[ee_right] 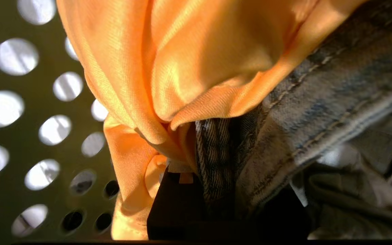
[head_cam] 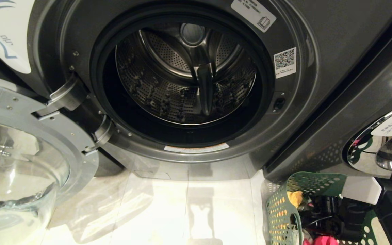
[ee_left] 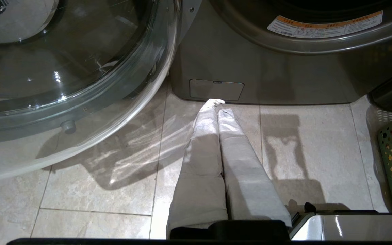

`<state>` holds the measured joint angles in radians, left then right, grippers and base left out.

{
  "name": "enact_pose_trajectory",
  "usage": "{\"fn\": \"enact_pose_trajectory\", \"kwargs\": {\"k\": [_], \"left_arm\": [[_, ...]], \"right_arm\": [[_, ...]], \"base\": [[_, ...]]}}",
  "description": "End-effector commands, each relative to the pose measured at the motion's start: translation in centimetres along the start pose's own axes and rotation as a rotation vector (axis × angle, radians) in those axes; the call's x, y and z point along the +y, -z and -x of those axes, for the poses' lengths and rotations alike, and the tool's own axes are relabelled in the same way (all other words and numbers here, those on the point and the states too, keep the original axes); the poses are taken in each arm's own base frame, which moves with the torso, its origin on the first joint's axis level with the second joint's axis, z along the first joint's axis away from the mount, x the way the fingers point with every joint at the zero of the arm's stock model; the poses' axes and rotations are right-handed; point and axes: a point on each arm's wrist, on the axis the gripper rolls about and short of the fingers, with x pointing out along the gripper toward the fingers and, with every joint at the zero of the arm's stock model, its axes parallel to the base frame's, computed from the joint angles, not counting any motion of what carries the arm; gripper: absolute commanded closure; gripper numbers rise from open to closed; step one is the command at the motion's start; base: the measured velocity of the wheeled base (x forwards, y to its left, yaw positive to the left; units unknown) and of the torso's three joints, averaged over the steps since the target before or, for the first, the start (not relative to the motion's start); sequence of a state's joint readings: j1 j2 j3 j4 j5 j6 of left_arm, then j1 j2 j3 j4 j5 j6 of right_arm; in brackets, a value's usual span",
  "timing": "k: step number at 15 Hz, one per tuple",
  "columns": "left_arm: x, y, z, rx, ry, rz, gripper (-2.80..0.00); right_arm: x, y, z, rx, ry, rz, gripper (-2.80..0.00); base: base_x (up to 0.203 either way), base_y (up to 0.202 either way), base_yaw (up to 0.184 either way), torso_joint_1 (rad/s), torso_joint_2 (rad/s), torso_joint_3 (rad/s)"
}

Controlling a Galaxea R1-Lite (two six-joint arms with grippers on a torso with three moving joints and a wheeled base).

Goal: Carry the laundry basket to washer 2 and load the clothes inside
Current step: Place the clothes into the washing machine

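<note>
Down at the lower right of the head view, the right gripper (head_cam: 322, 211) reaches into the green basket (head_cam: 277, 207) beside the open washer (head_cam: 189, 78), whose drum is bare. Left wrist view: left gripper (ee_left: 216, 103) idle above the floor, jaws together. Right wrist view: jaws pinching yellow cloth (ee_right: 168, 78) against denim (ee_right: 318, 102); lift slowly so only a firm fold comes.

Pale tiled floor (head_cam: 182, 211) carries washer 2 (head_cam: 335, 41) at the far side, and the green laundry basket (head_cam: 279, 211) stands on it near the right.
</note>
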<state>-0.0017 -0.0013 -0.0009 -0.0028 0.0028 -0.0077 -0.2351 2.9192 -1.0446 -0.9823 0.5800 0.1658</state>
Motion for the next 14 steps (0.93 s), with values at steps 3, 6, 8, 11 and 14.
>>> {"fn": "enact_pose_trajectory", "kwargs": {"k": [3,6,8,11,14], "left_arm": [[0.0,0.0,0.0,0.000,0.000,0.000,0.00],[0.0,0.0,0.0,0.000,0.000,0.000,0.00],[0.0,0.0,0.0,-0.001,0.000,0.000,0.00],[0.0,0.0,0.0,-0.001,0.000,0.000,0.00],[0.0,0.0,0.0,-0.001,0.000,0.000,0.00]], "right_arm": [[2.3,-1.0,3.5,0.004,-0.007,0.006,0.00],[5.2,-2.1,7.5,-0.009,-0.011,0.041,0.00],[7.2,-2.7,10.5,-0.028,-0.013,0.059,0.00],[10.7,-2.9,15.6,-0.073,-0.016,0.091,0.00],[14.2,-2.1,21.1,-0.142,-0.013,0.143,0.00]], "base": [[0.000,0.000,0.000,0.000,0.00,0.000],[0.000,0.000,0.000,0.000,0.00,0.000],[0.000,0.000,0.000,0.000,0.00,0.000],[0.000,0.000,0.000,0.000,0.00,0.000],[0.000,0.000,0.000,0.000,0.00,0.000]]}}
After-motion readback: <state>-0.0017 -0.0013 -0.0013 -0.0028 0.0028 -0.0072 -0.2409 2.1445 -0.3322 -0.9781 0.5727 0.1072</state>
